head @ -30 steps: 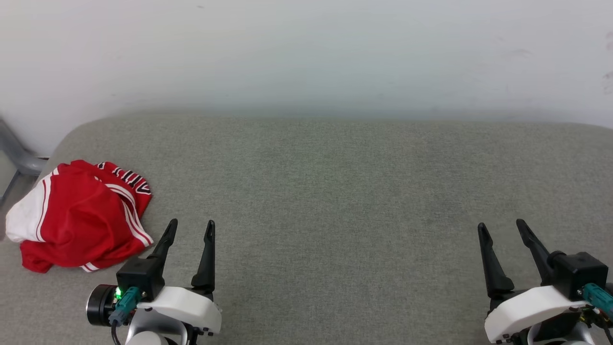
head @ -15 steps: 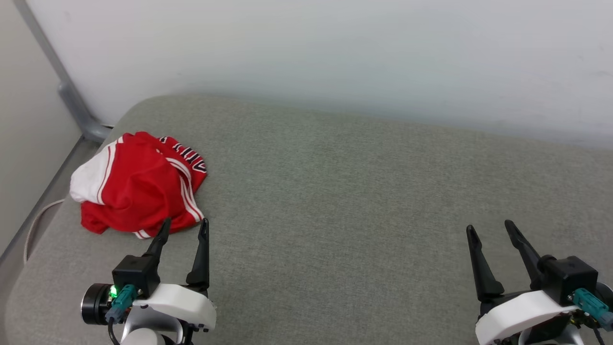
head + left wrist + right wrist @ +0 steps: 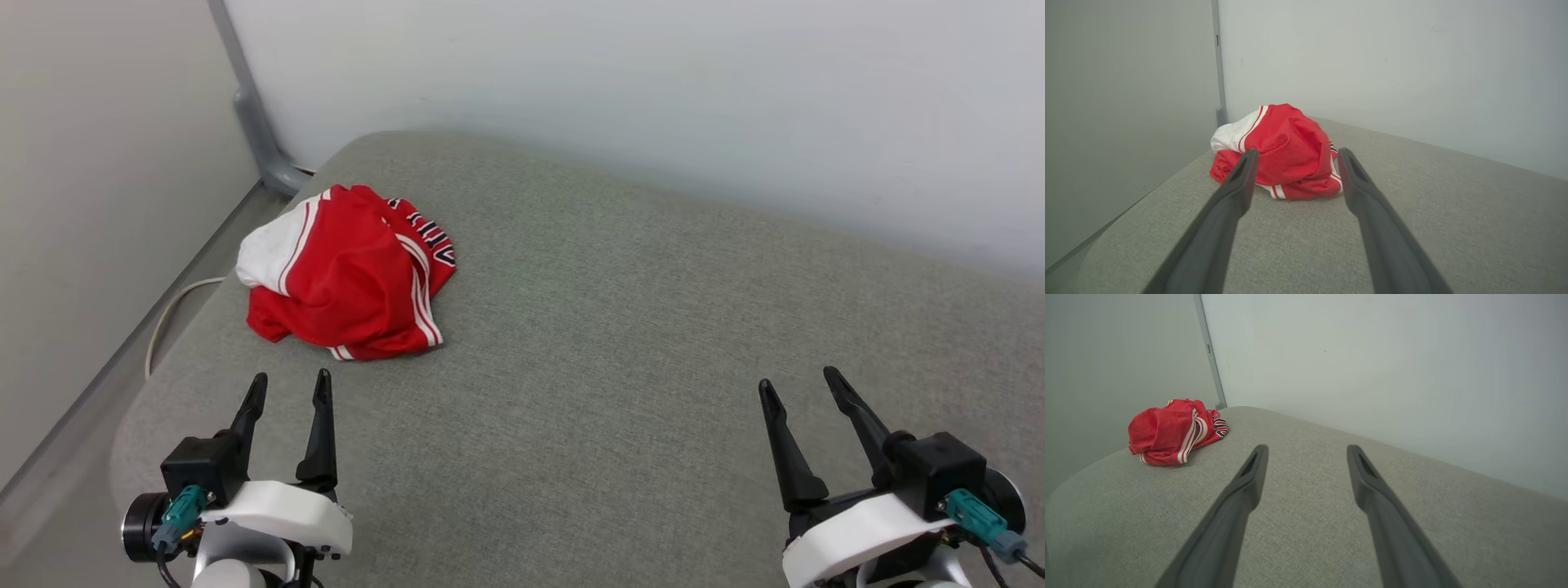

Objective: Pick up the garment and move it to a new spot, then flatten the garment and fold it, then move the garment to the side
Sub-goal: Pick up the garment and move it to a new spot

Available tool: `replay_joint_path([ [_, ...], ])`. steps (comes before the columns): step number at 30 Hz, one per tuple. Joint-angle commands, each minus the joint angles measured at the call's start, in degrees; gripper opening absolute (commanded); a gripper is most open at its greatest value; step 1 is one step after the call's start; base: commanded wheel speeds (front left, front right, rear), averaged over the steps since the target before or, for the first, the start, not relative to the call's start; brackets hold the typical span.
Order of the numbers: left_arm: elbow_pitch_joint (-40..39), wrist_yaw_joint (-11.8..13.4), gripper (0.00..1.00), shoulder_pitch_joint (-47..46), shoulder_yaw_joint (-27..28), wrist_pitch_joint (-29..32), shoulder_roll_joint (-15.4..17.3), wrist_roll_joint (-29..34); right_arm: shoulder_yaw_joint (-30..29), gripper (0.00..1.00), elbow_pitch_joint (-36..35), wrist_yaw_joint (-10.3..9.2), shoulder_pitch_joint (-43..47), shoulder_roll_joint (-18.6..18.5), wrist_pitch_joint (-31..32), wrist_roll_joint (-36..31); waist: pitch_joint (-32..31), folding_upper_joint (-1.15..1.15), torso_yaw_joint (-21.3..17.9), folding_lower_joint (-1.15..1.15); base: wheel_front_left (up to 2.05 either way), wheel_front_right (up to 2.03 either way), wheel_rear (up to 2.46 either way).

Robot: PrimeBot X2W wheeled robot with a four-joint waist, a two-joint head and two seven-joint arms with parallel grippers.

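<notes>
Two arms reach forward low over a grey padded cushion (image 3: 612, 327), their white wrists at the bottom of our head view and their fingers pointing away from us. Our left end effector (image 3: 291, 376) hovers near the cushion's left front corner, its two dark fingers spread with nothing between them. Our right end effector (image 3: 798, 378) is likewise spread and empty, well apart on the right. The garment (image 3: 351, 278), red with a white sleeve and red-white striped trim, lies crumpled in a heap near the cushion's far left edge. It is ahead of the left end effector and not touching it. From the left wrist, the heap sits straight ahead between the fingers.
</notes>
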Motion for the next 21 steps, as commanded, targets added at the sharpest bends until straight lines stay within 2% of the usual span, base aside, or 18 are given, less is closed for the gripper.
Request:
replay_joint_path([
  [1, 0.17, -0.26, 1.00, -0.24, 0.41, -0.14, -0.10, -0.02, 0.55, 1.00, -0.58, -0.03, -0.62, 0.08, -0.24, -0.12, 0.09, 0.00, 1.70, 0.00, 0.00, 0.00, 0.00],
  [12, 1.20, -0.47, 1.00, -0.67, 1.40, -0.14, -0.17, -0.59, 2.29, 1.00, -1.92, -0.04, -1.09, 0.07, 0.40, -1.35, 0.30, 0.00, 3.97, 0.00, 0.00, 0.00, 0.00],
  [21, 4.81, -0.75, 1.00, -3.96, 1.36, 0.97, 1.02, -2.87, 2.12, 1.00, -2.61, -0.03, -1.55, 0.07, 0.75, -0.92, 2.73, 0.00, 3.13, 0.00, 0.00, 0.00, 0.00],
])
